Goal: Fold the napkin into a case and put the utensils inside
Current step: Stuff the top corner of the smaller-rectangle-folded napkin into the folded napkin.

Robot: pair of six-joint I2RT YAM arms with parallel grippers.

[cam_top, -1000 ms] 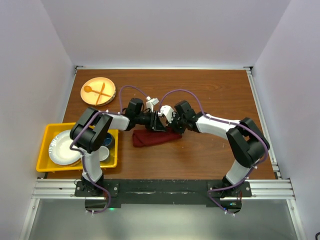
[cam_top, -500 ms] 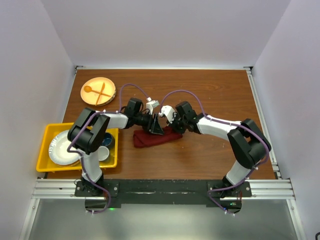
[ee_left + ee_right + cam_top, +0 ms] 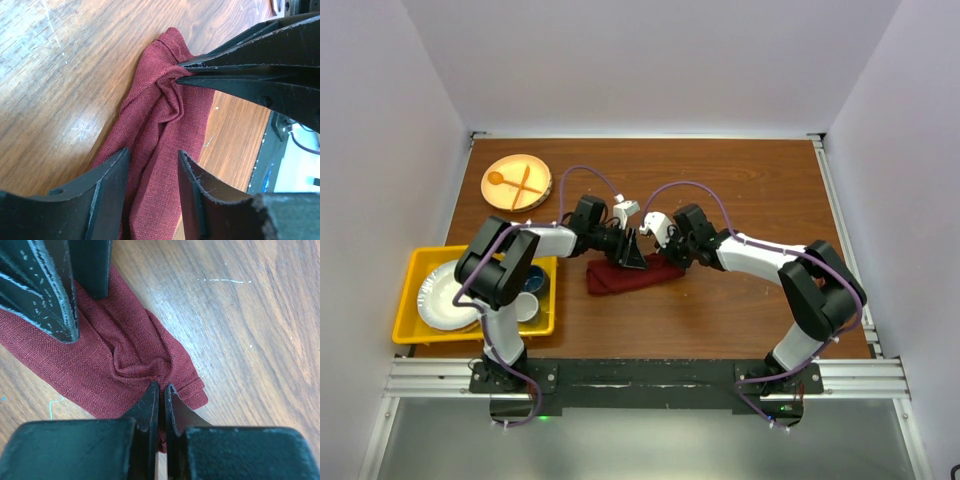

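The maroon napkin (image 3: 630, 275) lies bunched in a narrow folded strip on the wooden table between my two grippers. My right gripper (image 3: 161, 387) is shut on a pinched fold near the strip's right end, with the cloth puckered around its tips (image 3: 177, 75). My left gripper (image 3: 153, 152) is open, its fingers straddling the napkin (image 3: 165, 125) just above the cloth, close to the right gripper. In the top view the left gripper (image 3: 632, 250) and the right gripper (image 3: 665, 256) almost meet over the napkin. The purple metallic utensils are out of view.
A tan plate (image 3: 517, 182) holding an orange spoon and fork sits at the back left. A yellow bin (image 3: 410, 300) with a white plate and cups stands at the left edge. Walls enclose the table on three sides.
Both grippers stay at the napkin. The left gripper has shifted slightly left and lower, and the right arm's elbow has eased right. The right gripper keeps its pinch.
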